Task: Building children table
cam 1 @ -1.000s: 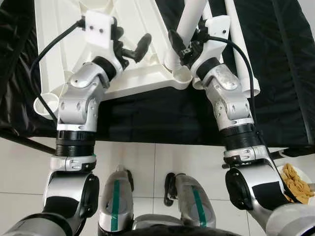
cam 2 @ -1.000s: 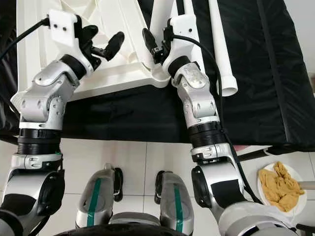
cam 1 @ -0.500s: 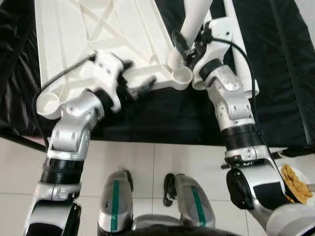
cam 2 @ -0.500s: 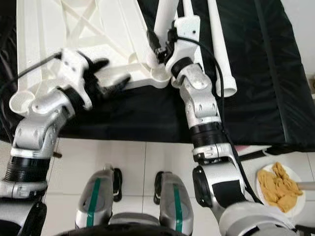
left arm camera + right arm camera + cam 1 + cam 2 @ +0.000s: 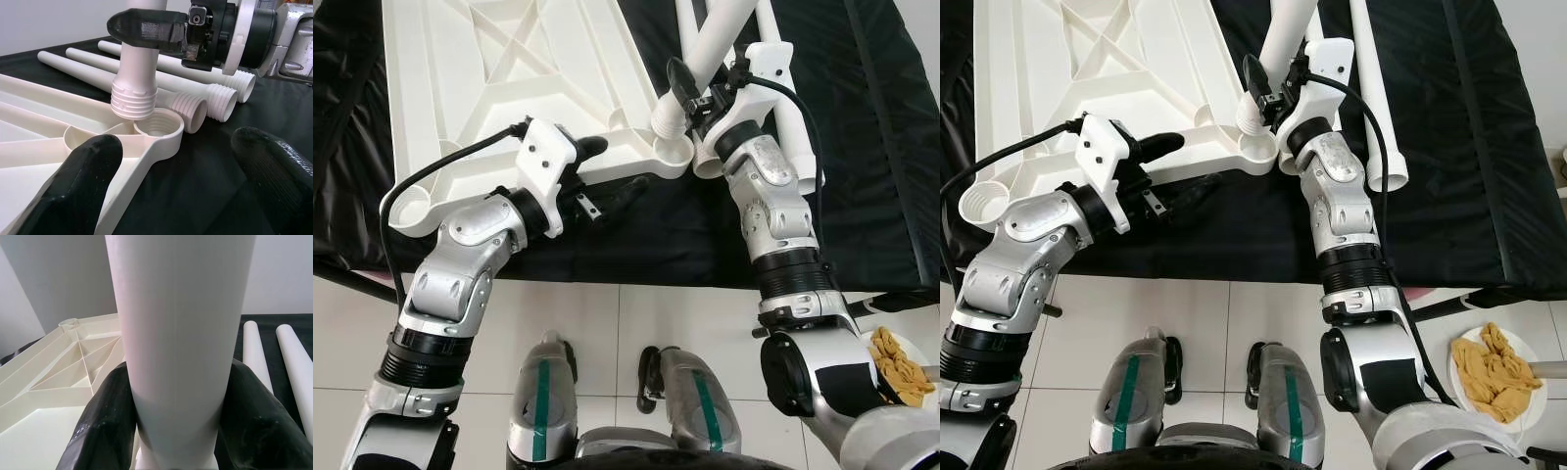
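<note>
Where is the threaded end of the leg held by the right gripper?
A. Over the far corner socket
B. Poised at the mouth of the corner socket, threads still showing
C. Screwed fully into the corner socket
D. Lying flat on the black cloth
B: the right gripper holds the leg upright with its threads exposed just above the socket of the tabletop.

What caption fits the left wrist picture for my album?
Right gripper lowers a white threaded table leg onto the corner socket of the upturned tabletop, three spare legs behind.

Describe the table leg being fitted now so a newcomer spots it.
Find the upturned white tabletop on the black cloth. At its near right corner socket, one white leg stands tilted in the right claw; the other legs lie flat.
</note>
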Robot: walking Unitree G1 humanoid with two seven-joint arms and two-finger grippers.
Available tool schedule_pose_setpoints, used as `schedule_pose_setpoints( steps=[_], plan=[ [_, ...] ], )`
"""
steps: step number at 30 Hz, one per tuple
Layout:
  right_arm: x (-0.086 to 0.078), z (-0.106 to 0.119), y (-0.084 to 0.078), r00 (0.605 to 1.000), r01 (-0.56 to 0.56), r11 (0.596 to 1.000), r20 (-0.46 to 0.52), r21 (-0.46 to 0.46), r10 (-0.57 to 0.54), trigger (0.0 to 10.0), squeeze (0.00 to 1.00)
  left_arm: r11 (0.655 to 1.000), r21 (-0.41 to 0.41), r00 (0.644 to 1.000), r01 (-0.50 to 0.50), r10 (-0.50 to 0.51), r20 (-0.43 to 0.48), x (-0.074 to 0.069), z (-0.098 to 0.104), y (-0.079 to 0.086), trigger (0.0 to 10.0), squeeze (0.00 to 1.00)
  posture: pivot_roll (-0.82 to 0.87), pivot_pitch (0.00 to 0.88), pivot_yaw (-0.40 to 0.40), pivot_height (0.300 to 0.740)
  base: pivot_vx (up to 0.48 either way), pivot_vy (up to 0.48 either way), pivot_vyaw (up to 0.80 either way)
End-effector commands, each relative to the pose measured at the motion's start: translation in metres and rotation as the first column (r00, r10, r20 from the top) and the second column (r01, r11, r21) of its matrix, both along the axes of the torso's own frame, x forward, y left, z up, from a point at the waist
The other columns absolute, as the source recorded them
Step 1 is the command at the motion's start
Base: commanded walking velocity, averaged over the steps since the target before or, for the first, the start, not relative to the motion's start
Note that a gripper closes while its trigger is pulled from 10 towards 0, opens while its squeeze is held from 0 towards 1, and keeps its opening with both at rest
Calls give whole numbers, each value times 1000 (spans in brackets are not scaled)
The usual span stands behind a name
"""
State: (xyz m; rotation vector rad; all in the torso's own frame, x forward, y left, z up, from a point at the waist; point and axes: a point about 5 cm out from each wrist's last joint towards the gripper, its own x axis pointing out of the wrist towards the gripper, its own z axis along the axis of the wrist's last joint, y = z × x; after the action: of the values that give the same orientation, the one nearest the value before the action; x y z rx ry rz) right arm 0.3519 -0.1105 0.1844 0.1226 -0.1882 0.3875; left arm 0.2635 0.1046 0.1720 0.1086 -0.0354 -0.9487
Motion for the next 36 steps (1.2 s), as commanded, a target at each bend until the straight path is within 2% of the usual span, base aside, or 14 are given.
schedule_pose_setpoints(
  steps=[1,10,33,36],
  plan=[
    [-2,-22,3,996,-17,999,-93,-33,14,10000,0,997,16,997,78,-79,0,-6,2,-1,10000,0,77,47,-32,740,0,0,0],
    [-11,-24,9,996,-65,991,-75,-120,56,10000,0,998,22,998,59,-59,21,-6,7,2,10000,0,80,46,-40,740,0,0,0],
    [-26,-1,-1,1000,-17,990,-8,-137,16,10000,0,999,20,999,31,-32,32,3,11,4,10000,0,64,61,-25,740,0,0,0],
    [-27,6,-2,1000,-16,997,-18,-76,15,10000,0,999,22,999,29,-30,30,3,11,3,10000,0,61,65,-24,740,0,0,0]
  ],
)
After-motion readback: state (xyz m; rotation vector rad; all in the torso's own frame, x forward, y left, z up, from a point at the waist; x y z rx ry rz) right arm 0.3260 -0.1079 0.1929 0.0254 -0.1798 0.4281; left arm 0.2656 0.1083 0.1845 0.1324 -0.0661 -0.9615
